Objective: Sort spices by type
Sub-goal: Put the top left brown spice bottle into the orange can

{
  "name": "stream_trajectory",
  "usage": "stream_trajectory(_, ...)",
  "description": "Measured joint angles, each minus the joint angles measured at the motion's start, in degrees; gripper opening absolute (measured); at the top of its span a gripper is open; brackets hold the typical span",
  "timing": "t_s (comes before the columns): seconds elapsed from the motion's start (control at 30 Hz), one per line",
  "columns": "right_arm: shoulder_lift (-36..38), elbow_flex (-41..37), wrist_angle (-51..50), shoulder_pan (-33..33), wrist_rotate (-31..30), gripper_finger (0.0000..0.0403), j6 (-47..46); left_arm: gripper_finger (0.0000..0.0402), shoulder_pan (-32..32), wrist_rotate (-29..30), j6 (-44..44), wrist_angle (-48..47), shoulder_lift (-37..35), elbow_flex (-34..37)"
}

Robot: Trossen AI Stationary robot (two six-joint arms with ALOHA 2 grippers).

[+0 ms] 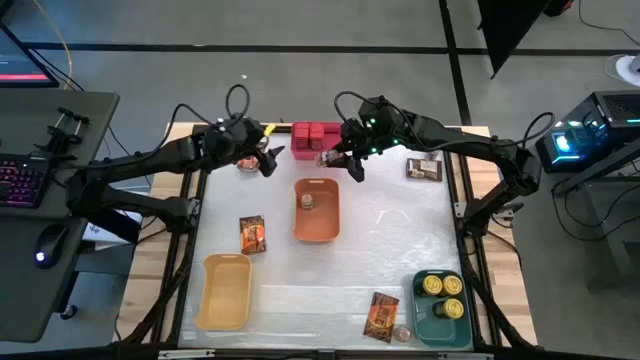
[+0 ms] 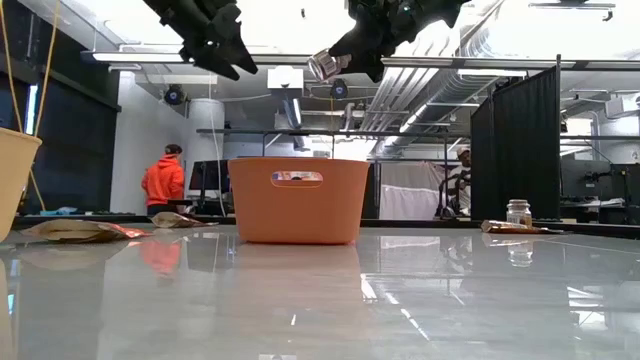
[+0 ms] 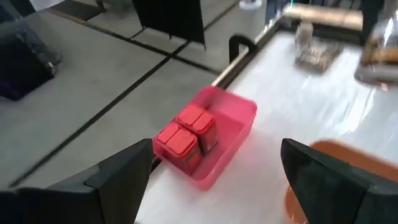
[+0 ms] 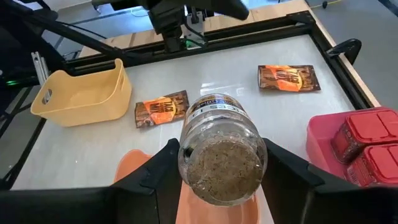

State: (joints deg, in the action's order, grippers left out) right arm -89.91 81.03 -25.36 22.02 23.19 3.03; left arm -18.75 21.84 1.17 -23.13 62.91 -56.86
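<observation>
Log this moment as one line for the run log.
right gripper: shut on jar, above orange bin | left gripper: open, empty, near pink bin

- The jar (image 4: pixel 222 149) pinched in my right claw (image 4: pixel 217 171) carries a label band, seen upside down, with pale capitals that look like "EST"; I cannot read the rest.
- The orange-brown packets (image 4: pixel 288 78) on the surface have dark printed panels, but I can make out no words on them.
- The red boxes (image 3: pixel 186 134) in the pink bin (image 3: pixel 239 121) at the far edge show no lettering I can read.
</observation>
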Motion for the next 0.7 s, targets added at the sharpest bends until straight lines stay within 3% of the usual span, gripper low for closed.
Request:
stream_trajectory(0.33,0.00,-0.02,-0.73,-2.35,0.69,0.0173,1.27,0.0336,-5.02,-8.90,6.32,12.12,-2.22,3.06)
stream_trajectory(0.53,-2.15,-0.04,-2.09,-5.56,1.06,0.0173,3.41,0.0336,-9.10,-20.15,16.83,37.91,-2.25,3.00)
stream_trajectory(0.6,-3.46,-0.07,-3.42,-6.97,1.08,0.0173,4.05,0.0337,-9.63,-23.29,16.75,37.90,-2.88,2.95)
stream_trajectory(0.7,-5.51,-0.09,-6.61,-8.78,0.05,0.0173,6.54,0.0337,-10.73,-23.55,15.42,32.56,-3.78,3.01)
